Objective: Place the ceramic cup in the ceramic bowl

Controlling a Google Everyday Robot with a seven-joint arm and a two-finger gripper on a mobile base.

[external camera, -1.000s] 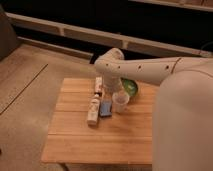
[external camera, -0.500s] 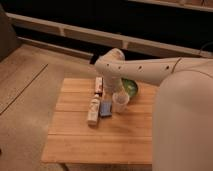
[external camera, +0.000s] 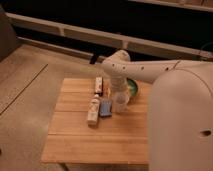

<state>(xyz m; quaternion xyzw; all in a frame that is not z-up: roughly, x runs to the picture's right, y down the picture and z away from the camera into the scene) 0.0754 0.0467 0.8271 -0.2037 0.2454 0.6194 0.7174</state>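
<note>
Camera view: claw (external camera: 119,93) over ceramic cup (external camera: 122,104)

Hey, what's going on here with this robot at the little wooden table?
A one-armed robot is reaching down over the wooden table. Its gripper is right at the top of the ceramic cup, which stands upright on the table just in front of the green ceramic bowl. The cup is not in the bowl yet, and whether the gripper has hold of it cannot be told. A white bottle and a blue block lie beside the cup.
</note>
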